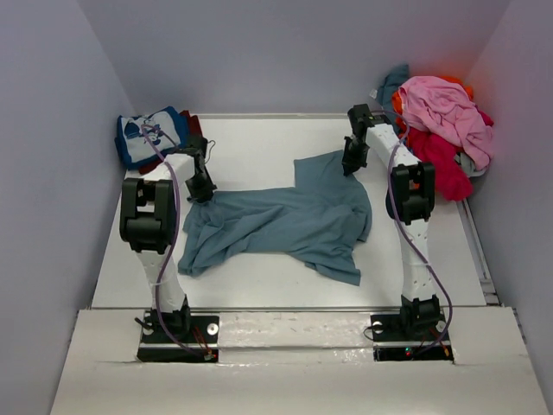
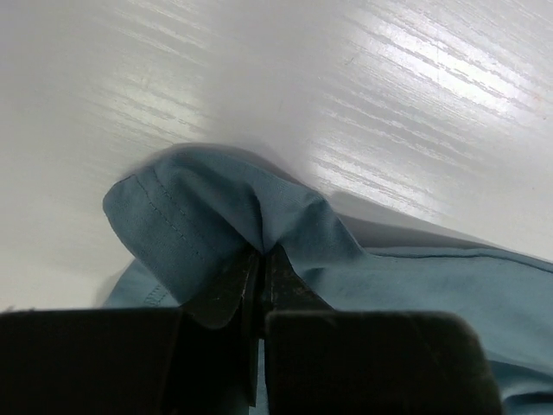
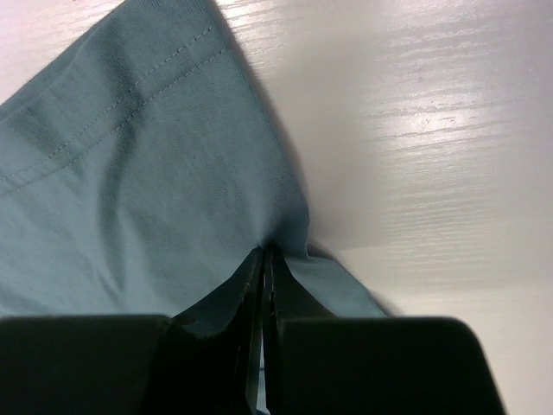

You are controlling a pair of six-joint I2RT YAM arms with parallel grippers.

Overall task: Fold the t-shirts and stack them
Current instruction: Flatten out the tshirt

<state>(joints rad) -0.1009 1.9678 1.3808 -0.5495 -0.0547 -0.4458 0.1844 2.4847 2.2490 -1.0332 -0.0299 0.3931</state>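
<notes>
Clamping slate-blue tee [image 1: 285, 220] edges, L gripper [image 2: 262, 259], R gripper [image 3: 263, 257], pinch visible wrist cams only.

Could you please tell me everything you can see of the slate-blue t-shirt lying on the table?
The slate-blue t-shirt is plain, soft cloth with stitched hems. It lies spread but rumpled and unfolded across the middle of the white table. The left pincer is shut on a hemmed corner at its left end, the right pincer on an unhemmed edge at its far right.
</notes>
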